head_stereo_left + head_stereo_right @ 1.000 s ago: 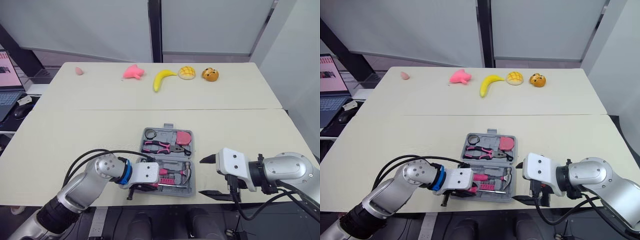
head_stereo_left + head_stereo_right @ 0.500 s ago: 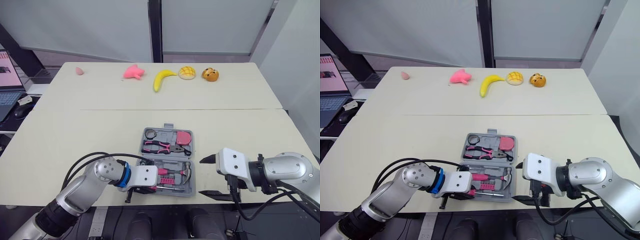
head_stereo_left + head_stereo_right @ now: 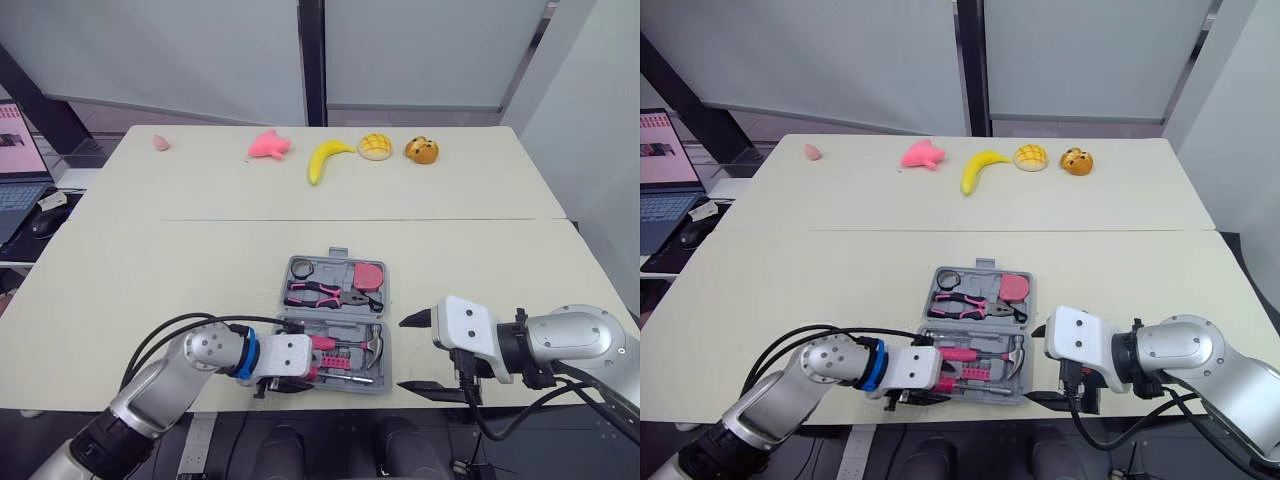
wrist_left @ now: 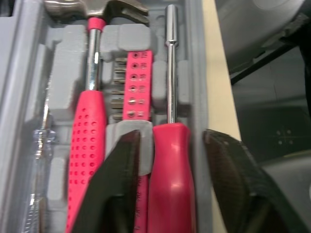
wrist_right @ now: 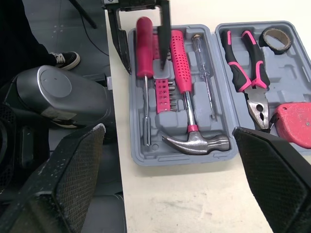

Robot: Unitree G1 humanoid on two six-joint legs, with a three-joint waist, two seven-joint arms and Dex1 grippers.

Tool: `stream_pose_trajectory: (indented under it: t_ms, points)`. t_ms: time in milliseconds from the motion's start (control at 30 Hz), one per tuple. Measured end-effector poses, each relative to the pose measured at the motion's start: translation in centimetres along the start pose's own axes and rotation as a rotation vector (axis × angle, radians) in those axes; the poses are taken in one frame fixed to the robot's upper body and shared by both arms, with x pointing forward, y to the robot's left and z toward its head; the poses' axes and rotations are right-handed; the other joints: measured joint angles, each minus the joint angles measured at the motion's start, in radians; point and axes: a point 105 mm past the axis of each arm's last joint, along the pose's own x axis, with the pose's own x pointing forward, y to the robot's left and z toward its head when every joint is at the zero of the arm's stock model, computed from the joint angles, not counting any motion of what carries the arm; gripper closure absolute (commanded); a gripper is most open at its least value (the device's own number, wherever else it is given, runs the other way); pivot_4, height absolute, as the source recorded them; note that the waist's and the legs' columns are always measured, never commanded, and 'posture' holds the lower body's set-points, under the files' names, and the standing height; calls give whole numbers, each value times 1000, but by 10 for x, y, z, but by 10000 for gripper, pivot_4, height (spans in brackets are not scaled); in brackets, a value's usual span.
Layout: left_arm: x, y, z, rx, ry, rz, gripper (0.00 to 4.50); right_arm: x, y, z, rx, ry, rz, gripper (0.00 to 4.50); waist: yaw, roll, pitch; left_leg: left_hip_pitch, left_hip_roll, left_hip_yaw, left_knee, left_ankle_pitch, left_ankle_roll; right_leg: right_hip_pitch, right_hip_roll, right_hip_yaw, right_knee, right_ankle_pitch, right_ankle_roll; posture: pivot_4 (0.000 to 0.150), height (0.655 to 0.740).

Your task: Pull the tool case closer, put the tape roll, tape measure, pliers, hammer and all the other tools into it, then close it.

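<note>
The grey tool case (image 3: 384, 318) lies open near the table's front edge. Its far half holds the tape roll (image 3: 303, 268), pink pliers (image 3: 325, 293) and pink tape measure (image 3: 366, 274). Its near half holds the hammer (image 4: 92, 126), a bit strip (image 4: 133, 82) and a pink screwdriver (image 4: 171, 194). My left gripper (image 4: 172, 138) is open at the case's near left corner. One finger stands inside the case beside the screwdriver handle, and the other stands outside the case wall. My right gripper (image 3: 412, 353) hovers open just right of the case, holding nothing.
Along the table's far edge lie a small pink piece (image 3: 160, 142), a pink toy (image 3: 267, 145), a banana (image 3: 322, 158), a yellow bun (image 3: 374, 146) and an orange toy (image 3: 421, 150). A laptop (image 3: 12, 165) sits off the left side. The table's front edge runs just under the case.
My left arm has barely moved, but its gripper has opened wider. The case and my right gripper stay where they were.
</note>
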Motion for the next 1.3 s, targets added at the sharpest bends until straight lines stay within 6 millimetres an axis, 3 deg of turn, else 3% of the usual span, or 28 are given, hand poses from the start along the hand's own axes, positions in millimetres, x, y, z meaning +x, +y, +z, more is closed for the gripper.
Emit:
stream_pose_trajectory:
  t_ms: [133,267,500,600,833,1000,1300]
  points:
    - [0,-3,2,-38,-1,-27,822,0,2,2,-5,-5,3,0,0,0,0,0,0,0,0,0,0,0,0,0,0,0,0,1500,7400]
    - [-7,3,8,-59,-10,-25,348,1,3,3,-5,-11,2,0,0,-1,0,-1,0,0,0,0,0,0,0,0,1,0,0,1500,7400]
    - [-45,14,21,-63,-100,-19,348,1,4,4,5,-19,10,0,-1,-1,0,0,0,0,0,0,0,-1,0,0,1,0,0,1500,7400]
    - [-55,10,23,-65,-134,-57,6202,1,4,4,5,-19,8,0,-1,-1,1,0,0,0,0,0,0,-1,0,0,1,0,0,1500,7400]
    - [-54,2,30,4,-194,-100,29024,1,3,4,5,-19,0,0,0,-1,1,-1,0,0,0,0,0,-1,0,0,0,0,0,1500,7400]
    - [-41,1,26,3,-188,-94,44760,1,2,4,5,-19,-5,0,0,-1,1,-1,0,0,0,0,0,-1,0,0,1,0,0,1500,7400]
    - [-17,-3,0,-29,-128,-68,44760,1,2,4,3,-19,-6,0,0,-1,1,-1,0,0,0,0,0,-1,0,0,1,0,0,1500,7400]
